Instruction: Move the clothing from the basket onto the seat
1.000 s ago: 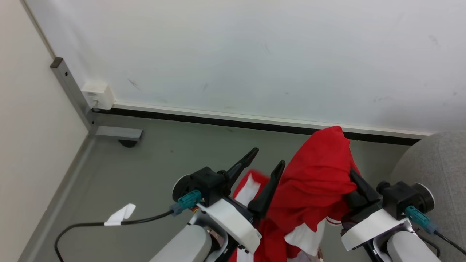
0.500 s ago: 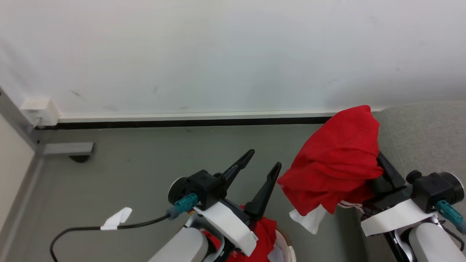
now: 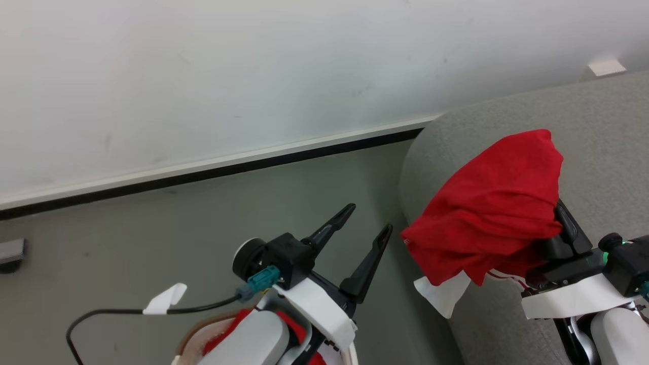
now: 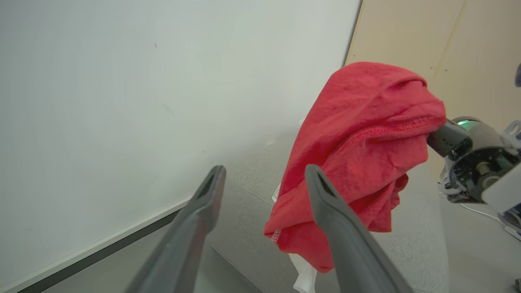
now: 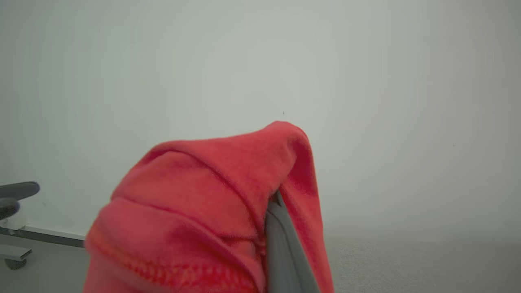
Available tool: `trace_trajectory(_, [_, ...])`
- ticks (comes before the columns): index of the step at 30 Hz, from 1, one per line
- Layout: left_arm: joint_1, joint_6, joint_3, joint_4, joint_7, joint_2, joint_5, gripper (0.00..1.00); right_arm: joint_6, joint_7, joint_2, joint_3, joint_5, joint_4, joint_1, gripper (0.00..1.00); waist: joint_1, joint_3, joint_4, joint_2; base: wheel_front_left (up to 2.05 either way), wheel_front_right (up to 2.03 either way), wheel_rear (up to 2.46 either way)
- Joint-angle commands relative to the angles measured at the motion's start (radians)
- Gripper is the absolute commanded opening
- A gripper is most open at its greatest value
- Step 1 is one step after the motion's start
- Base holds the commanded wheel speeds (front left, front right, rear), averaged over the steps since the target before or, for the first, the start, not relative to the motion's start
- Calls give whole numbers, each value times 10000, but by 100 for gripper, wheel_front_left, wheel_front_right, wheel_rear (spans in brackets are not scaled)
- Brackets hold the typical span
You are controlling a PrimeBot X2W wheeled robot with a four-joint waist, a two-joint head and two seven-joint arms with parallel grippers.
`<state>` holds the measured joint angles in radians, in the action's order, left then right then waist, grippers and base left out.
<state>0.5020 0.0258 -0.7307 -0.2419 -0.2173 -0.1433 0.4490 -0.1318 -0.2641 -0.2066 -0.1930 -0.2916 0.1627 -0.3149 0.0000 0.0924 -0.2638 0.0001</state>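
- The right end effector point(image 3: 565, 229) is clamped on the garment point(image 3: 489, 203). The garment hangs bunched over it above the sofa point(image 3: 598, 121), at the sofa's rounded end beside the floor point(image 3: 203, 228).
- The left end effector point(image 3: 370, 217) hovers over the floor, jaws apart, holding nothing.
- Risk: the bundle's lower folds and white panel point(image 3: 441, 294) hang past the sofa's edge. A release here would likely let that weight drag the garment to the floor.
- Risk: cloth lies draped over the right fingers point(image 5: 281, 252), so on opening it may cling and travel with the arm rather than drop.
- The head view gives the basket point(image 3: 195, 332) at the bottom edge with more red cloth point(image 3: 219, 338) inside, so the task looks unfinished.
- The left wrist view gives the bundle's side and its hanging hem above the sofa.
- The right wrist view gives cloth folded over one finger, with the pinch itself hidden.
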Motion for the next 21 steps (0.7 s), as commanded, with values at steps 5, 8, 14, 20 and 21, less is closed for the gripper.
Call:
trace_trajectory(5, [187,-95,-11,-81,-59,-92,-143,100,21,-4,75,138,100,-210,115,0,0,367,-1254,-1,0,0,0])
trace_trajectory(8, [252,-116,-68,-141,-57,-86,-165,100,21,-4,119,210,106,-206,136,0,0,443,-1657,-1,0,0,0])
trace_trajectory(14, [339,-50,-120,-236,10,-89,-114,100,22,-3,214,235,90,-248,169,0,0,613,-2155,-1,0,0,0])
trace_trajectory(20, [463,-37,-195,-300,46,-112,-78,100,22,-4,251,397,59,-291,61,0,0,848,-2409,-1,0,0,0])
trace_trajectory(21, [479,-35,-216,-298,59,-117,-92,100,22,-4,225,425,44,-265,8,0,0,890,-2412,-1,0,0,0])
